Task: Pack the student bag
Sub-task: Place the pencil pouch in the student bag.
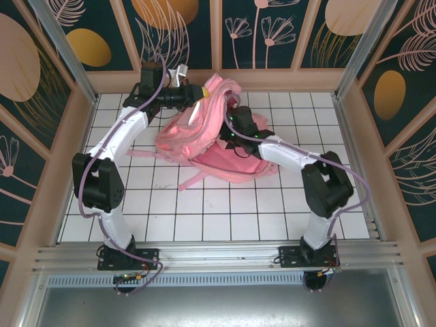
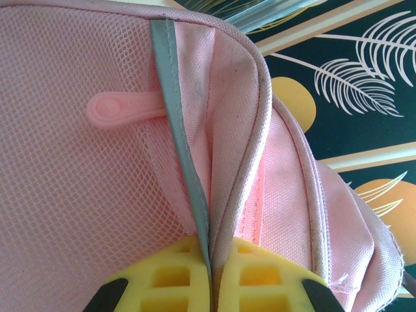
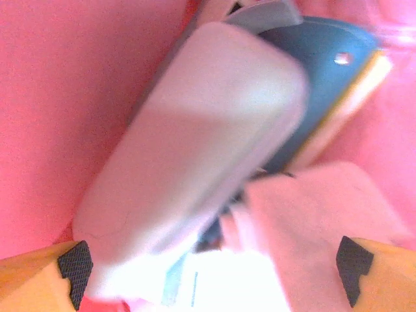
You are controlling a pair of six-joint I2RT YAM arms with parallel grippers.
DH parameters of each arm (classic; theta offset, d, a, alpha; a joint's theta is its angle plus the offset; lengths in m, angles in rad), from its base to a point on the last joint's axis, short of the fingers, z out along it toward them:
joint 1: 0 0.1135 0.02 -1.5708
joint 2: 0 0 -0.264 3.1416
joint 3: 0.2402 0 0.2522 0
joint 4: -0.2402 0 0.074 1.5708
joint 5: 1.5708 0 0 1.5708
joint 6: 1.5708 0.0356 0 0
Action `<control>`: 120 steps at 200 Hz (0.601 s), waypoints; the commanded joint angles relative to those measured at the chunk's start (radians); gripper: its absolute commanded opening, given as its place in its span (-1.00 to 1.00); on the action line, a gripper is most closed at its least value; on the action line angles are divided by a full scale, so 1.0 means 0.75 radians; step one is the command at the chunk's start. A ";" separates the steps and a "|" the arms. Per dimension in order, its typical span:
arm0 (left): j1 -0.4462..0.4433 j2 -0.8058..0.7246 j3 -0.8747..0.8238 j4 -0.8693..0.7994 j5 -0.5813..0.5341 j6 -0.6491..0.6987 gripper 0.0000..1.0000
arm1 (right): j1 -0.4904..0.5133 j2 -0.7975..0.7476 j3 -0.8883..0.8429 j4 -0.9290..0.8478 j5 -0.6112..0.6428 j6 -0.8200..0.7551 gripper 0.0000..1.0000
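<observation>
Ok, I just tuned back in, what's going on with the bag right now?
The left fingers are pinched shut on the grey strip at the edge of the pink student bag, holding that edge up above the table. The right fingers are inside the bag, spread wide over a pale rounded case that partly covers a blue item. They do not appear to grip anything.

We see the student bag point(image 1: 194, 133) all pink, a grey strip point(image 2: 185, 143) edging its mesh point(image 2: 65, 195); table point(image 1: 204, 218) white with dark grid lines; walls point(image 1: 286, 34) deep teal with gold discs and pale feathers.
</observation>
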 commanded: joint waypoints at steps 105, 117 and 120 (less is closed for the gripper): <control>-0.258 -0.051 -0.238 -0.140 -0.182 0.416 -1.00 | -0.199 -0.847 -0.498 -0.127 0.703 -0.119 0.85; -0.286 -0.037 -0.278 -0.178 -0.226 0.461 -1.00 | -0.234 -0.854 -0.519 -0.116 0.726 -0.107 0.83; -0.294 -0.033 -0.291 -0.186 -0.240 0.468 -0.98 | -0.248 -0.854 -0.527 -0.108 0.708 -0.108 0.82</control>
